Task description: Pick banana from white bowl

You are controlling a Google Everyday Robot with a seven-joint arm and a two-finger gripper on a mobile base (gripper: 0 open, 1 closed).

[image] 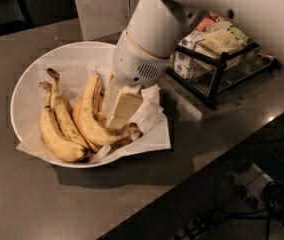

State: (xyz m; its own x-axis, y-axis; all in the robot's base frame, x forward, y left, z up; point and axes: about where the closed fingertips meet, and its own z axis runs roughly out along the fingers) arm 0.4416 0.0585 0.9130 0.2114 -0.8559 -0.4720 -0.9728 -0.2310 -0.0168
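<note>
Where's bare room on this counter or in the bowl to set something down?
Free: counter in front of the white bowl up to the near edge; the counter patch right of the bowl, before the black rack; inside the bowl, bare paper along its back-left. Crowded: bowl's middle and right, where the gripper sits down among the bananas.
</note>
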